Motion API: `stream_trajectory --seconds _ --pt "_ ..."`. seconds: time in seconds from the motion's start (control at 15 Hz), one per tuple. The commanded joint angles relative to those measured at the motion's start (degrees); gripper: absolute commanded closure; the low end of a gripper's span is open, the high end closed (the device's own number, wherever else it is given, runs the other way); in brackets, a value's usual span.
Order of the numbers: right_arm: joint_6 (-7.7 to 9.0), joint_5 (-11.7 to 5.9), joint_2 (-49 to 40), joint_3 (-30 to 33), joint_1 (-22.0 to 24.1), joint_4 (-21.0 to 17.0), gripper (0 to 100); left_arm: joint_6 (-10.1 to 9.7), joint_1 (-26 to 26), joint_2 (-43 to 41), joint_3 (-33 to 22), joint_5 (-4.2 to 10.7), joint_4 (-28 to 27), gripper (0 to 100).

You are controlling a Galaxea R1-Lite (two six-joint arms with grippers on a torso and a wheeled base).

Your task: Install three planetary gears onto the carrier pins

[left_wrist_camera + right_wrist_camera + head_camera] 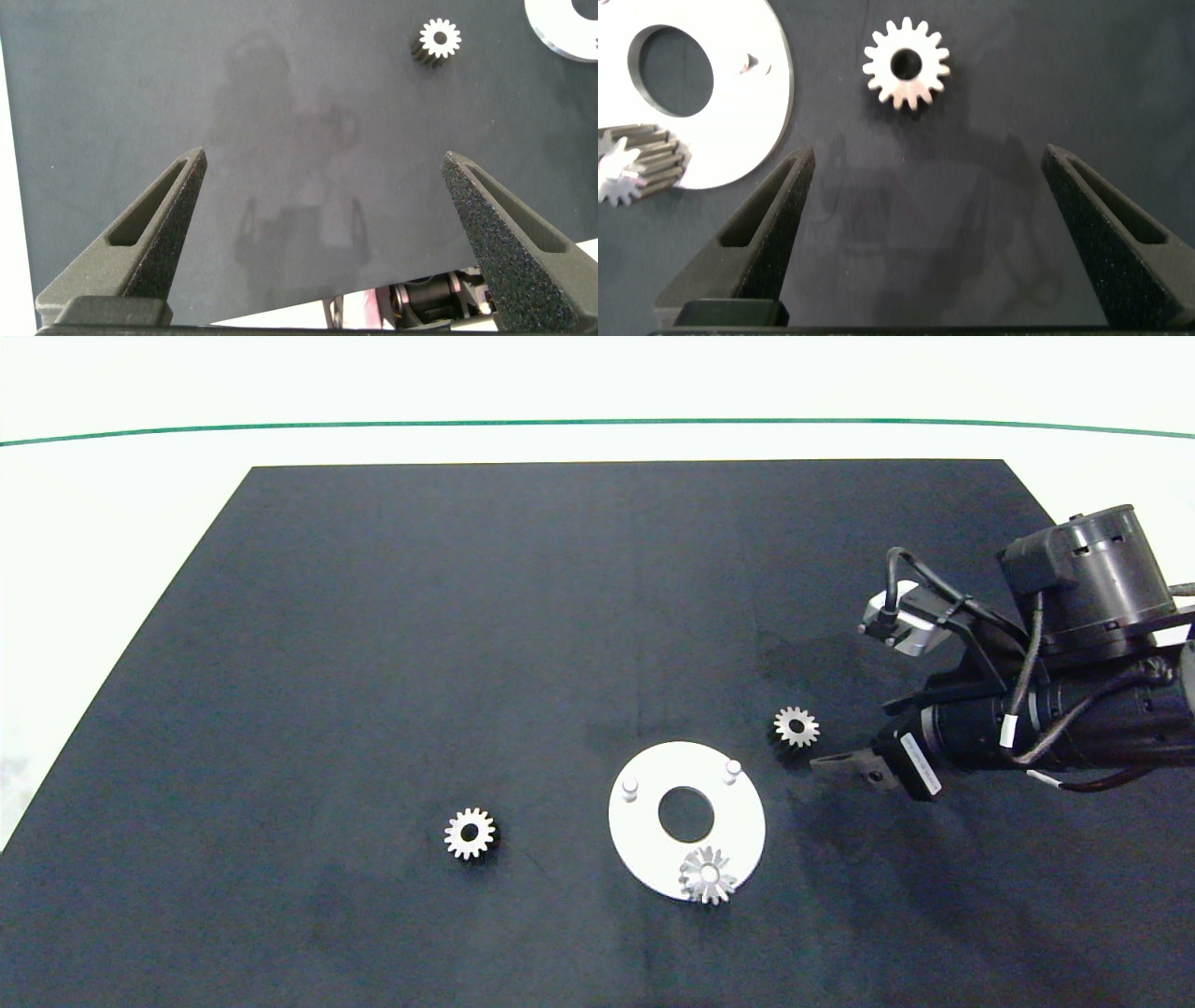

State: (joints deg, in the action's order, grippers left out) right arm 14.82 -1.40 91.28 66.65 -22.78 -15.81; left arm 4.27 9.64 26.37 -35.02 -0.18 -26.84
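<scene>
Planetary gear (906, 66) lies just right of the white disc (747, 821); right gripper (924, 187), wide open and empty, should centre over it before closing.

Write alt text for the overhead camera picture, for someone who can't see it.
A white disc on a black mat has one small metal gear seated on a peg and two pegs bare. The right gripper hovers open beside a loose gear; another loose gear lies left of the disc.
</scene>
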Motion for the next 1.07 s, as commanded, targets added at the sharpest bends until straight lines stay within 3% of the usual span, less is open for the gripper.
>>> stream_trajectory --seconds 0.07,1.07 --pt "0.12 0.00 2.50 1.82 0.20 -0.10 0 0.04 0.03 0.00 -0.04 0.01 -0.14 0" --pt "0.21 0.00 8.21 5.51 -1.39 1.22 0 0.04 0.11 0.44 -0.13 0.01 -0.05 0"
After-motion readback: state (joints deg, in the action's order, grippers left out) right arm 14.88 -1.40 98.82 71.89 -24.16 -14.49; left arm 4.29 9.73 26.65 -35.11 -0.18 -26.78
